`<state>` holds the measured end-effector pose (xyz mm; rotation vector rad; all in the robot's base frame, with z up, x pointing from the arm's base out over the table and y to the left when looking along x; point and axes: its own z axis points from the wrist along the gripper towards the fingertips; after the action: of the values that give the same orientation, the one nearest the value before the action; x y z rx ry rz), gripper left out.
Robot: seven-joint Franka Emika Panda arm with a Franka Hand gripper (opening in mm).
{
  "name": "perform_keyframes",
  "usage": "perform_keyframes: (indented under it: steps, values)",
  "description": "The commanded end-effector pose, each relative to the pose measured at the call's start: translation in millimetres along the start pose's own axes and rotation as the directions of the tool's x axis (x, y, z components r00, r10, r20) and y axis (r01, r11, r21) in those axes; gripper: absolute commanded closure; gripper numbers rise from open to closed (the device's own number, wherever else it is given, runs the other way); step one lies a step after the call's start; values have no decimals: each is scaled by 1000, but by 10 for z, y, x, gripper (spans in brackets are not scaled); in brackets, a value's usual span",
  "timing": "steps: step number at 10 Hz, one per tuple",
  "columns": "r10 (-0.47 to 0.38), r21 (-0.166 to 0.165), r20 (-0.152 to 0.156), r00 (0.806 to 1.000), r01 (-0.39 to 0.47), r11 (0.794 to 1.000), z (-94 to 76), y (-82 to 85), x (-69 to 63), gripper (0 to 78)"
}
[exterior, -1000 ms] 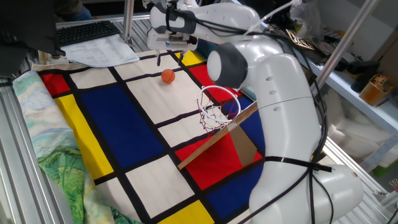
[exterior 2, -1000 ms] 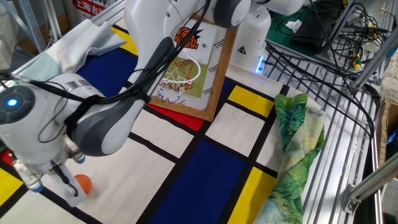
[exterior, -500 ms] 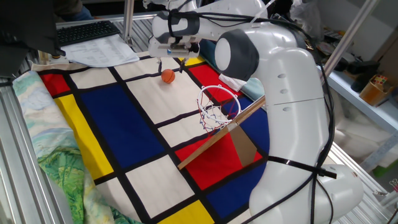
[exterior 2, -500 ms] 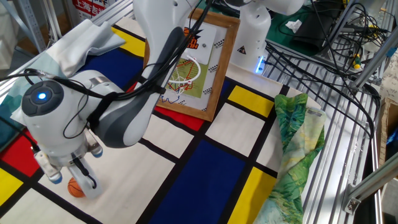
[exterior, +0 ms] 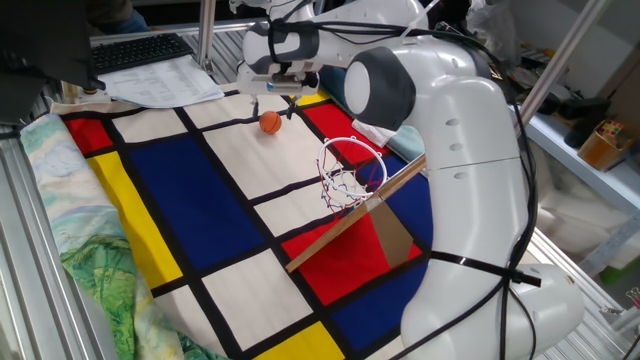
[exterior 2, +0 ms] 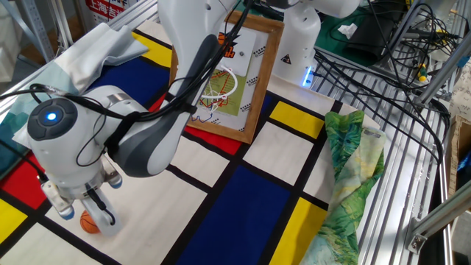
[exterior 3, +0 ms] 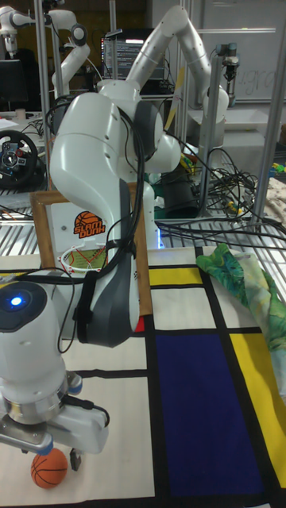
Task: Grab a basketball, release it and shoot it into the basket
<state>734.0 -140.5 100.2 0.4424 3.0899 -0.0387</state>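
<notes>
- Though tiny, looks light and smooth: the basketball, round and orange with faint seams, likely to roll or squirt out if pinched off-centre (judging by shape alone).
- Rests on the cream panel of the colour-block cloth over the tabletop, well apart from the basket.
- Best taken across the widest middle.
- Hangs just above it, fingers spread, gripping nothing: the gripper.

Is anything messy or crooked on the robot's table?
Yes. The green cloth lies crumpled over the table's edge, not flat. The basket hangs on a board that leans at a slant. The basketball looks fine.
</notes>
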Motion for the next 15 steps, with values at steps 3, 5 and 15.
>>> perform_keyframes:
  steps: [3,5,15]
  values:
    - [-18,-9,12,1000,18,1000,99,-46,-115,1]
    - [-17,-10,2,1000,17,1000,110,-49,-114,1]
    - [-30,-13,11,999,30,999,181,-12,-118,762]
